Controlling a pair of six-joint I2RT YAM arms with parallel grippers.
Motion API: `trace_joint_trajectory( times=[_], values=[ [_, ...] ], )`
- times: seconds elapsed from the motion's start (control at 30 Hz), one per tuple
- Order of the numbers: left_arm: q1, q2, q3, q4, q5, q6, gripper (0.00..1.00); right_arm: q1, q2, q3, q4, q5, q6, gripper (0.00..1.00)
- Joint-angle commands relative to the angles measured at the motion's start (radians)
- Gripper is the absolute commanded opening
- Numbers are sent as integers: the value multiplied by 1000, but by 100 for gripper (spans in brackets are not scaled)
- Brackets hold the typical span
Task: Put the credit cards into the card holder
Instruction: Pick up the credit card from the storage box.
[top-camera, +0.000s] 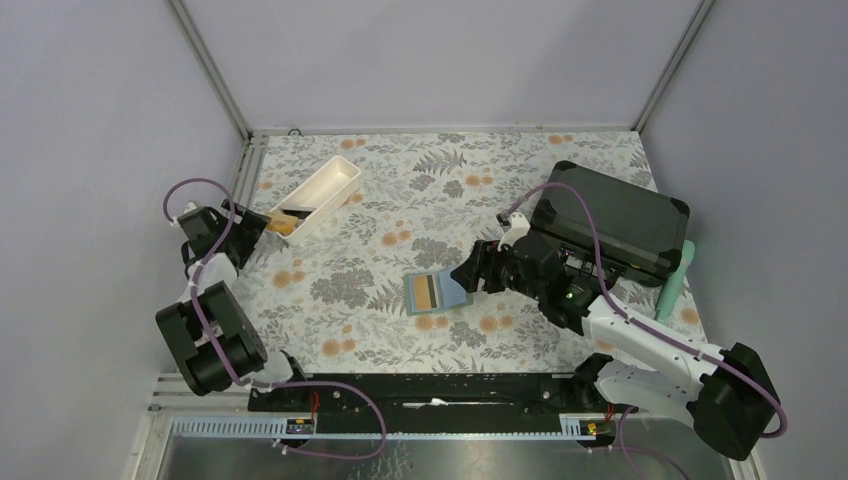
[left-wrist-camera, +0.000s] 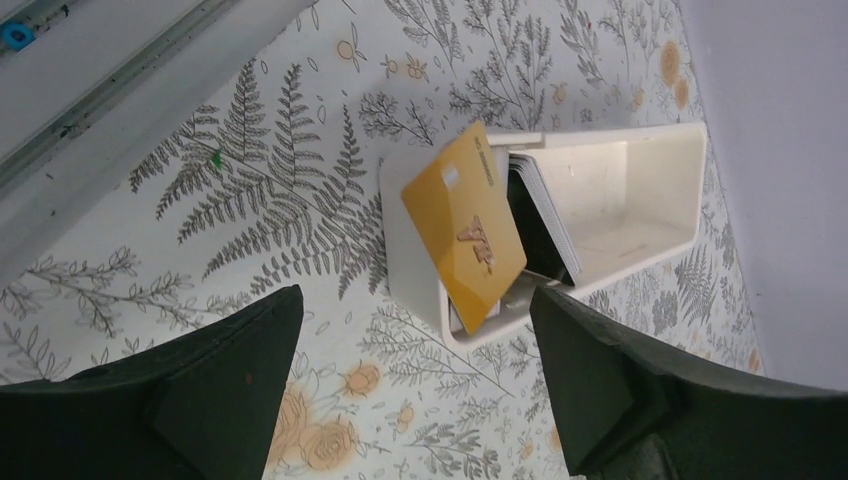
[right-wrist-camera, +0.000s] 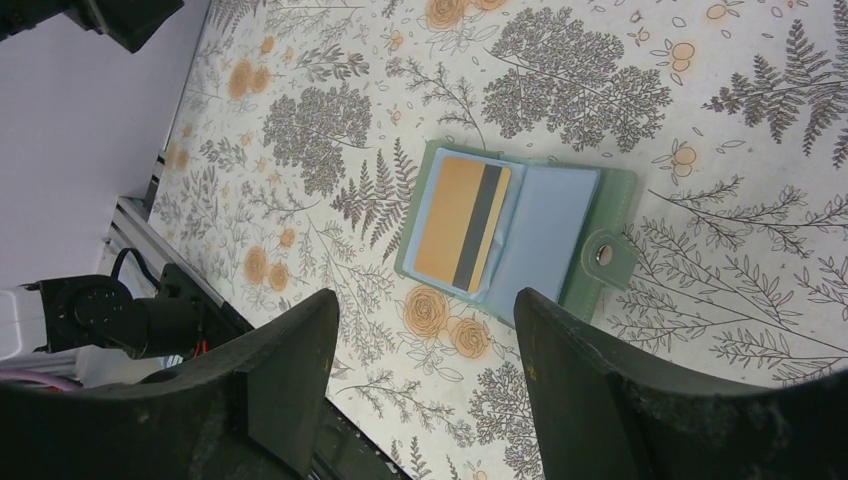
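The white tray (top-camera: 330, 205), at 10 o'clock on the table (top-camera: 440, 190), has a gold credit card (left-wrist-camera: 465, 230) leaning out at 3 o'clock from the left gripper (left-wrist-camera: 412, 300), long axis 11-to-5, jaws wide and empty. The open card holder (right-wrist-camera: 555, 225), a striped card (right-wrist-camera: 450, 220) on it, lies mid-table at 9 o'clock from the right gripper (top-camera: 465, 275), likewise spread and empty.

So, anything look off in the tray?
One gold card leans askew at the end of the white tray, sticking up past its rim, while the other cards stand on edge beside it. Nothing looks spilled or damaged.
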Motion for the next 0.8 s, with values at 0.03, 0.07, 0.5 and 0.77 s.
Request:
trace_joint_trajectory(
  times=[0.03, 0.07, 0.5, 0.77],
  values=[
    [28, 102, 67, 139, 75, 12, 84, -13, -2, -5, 63, -51, 6, 72],
    [30, 120, 74, 150, 79, 13, 83, -14, -3, -5, 63, -54, 7, 71],
    [34, 262, 169, 192, 138, 23, 65, -21, 31, -20, 93, -85, 44, 71],
    [34, 318, 199, 197, 167, 22, 58, -25, 65, -5, 109, -97, 52, 70]
  ],
)
